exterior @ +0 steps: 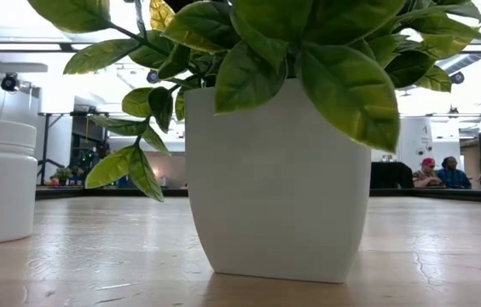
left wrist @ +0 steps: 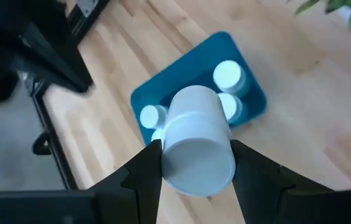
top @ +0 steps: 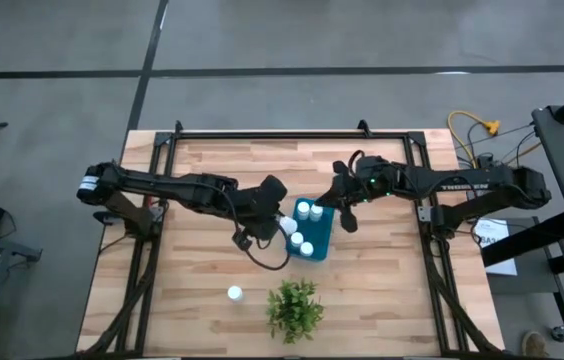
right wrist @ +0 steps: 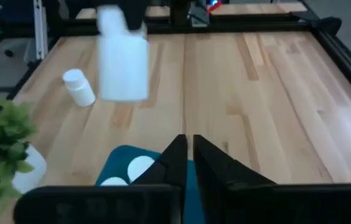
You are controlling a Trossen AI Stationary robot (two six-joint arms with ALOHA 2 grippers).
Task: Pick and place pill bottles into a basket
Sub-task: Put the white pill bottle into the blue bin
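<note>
A grey concrete floor is surrounding the pale wooden plank surface (top: 382, 270), which is sitting in a black frame. The teal-blue rectangular basket with rounded corners (top: 322, 232) is lying near the middle of the surface, holding several small white cylindrical pill bottles (top: 303, 210). The green leafy plant in a white square pot (top: 294, 307) is standing near the front edge, and one more white bottle (top: 234, 293) is standing apart to its left. The left end effector (left wrist: 195, 163) is hanging over the basket's left edge, pinching a white capped bottle (left wrist: 195, 140) between its dark fingers. The right end effector (right wrist: 188, 158) is hovering at the basket's right side, fingers pressed together and holding nothing.
</note>
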